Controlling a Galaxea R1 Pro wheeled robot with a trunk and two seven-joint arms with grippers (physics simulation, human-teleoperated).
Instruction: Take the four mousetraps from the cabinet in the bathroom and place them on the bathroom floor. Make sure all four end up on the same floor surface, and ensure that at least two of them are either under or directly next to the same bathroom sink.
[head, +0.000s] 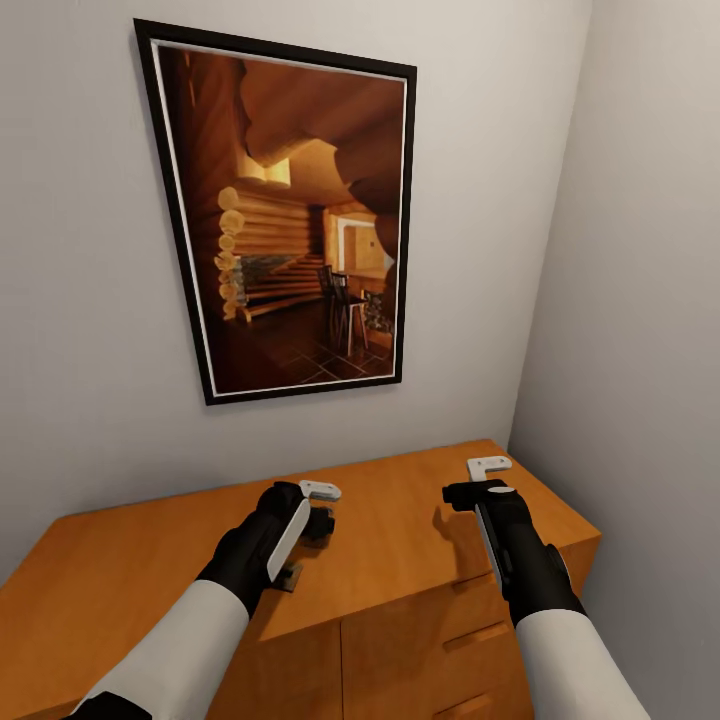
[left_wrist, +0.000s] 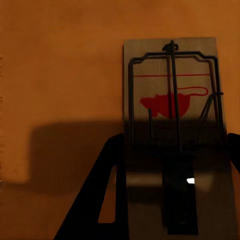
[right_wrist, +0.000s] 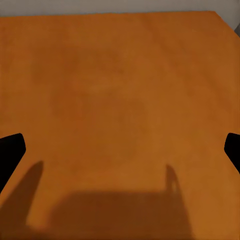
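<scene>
You have both arms held over the top of the low orange-brown wooden cabinet (head: 400, 520), which stands against the grey wall below a black-framed picture of a log-cabin interior (head: 290, 215).

Your left gripper (head: 300, 545) sits at about 7 o'clock in the head view, pointing down at the cabinet top. Its wrist view shows 1 small flat wooden mousetrap with dark wire spring parts and a red mouse mark (left_wrist: 172, 90) between the dark fingers (left_wrist: 100, 200), the board's near end lying between them. The fingers look closed on the board, so you appear to have it gripped, on or right at the wood; the broad shadow falling on the top beside it is the gripper's. Whether it has fully left the surface I cannot tell.

Your right gripper (head: 480, 495), at about 5 o'clock, hovers near the cabinet's right end. Its wrist view shows bare orange wood, with the 2 fingertips (right_wrist: 12, 147) spread wide at the picture's edges, grasping nothing. That keeps it free, likely for another trap.

The floor tiles are out of sight, so placing has yet to come.
</scene>
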